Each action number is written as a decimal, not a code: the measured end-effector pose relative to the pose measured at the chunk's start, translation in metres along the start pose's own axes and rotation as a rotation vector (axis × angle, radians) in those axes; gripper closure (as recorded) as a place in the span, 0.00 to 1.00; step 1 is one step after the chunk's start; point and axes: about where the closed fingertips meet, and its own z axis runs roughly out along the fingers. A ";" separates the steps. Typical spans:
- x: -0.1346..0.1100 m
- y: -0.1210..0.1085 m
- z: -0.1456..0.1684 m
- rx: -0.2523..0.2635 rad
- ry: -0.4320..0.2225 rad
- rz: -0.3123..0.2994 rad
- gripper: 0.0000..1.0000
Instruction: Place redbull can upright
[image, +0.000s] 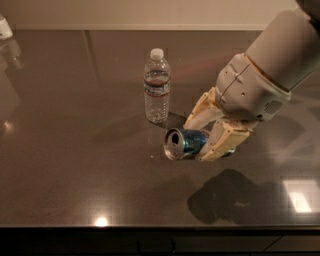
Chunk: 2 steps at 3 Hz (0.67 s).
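The redbull can (184, 143) is blue and silver and lies on its side, its silver top facing left toward the camera. My gripper (202, 139) is shut on it, one cream finger behind and one in front, and holds it off the dark table (75, 175). Its shadow falls on the table below and to the right. The white arm comes in from the upper right.
A clear plastic water bottle (157, 86) with a white cap stands upright just left of and behind the can. A small white object (4, 27) sits at the far left corner. The table's front edge runs along the bottom.
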 end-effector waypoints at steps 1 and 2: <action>-0.018 -0.005 -0.017 0.045 -0.172 0.047 1.00; -0.029 -0.007 -0.028 0.093 -0.347 0.095 1.00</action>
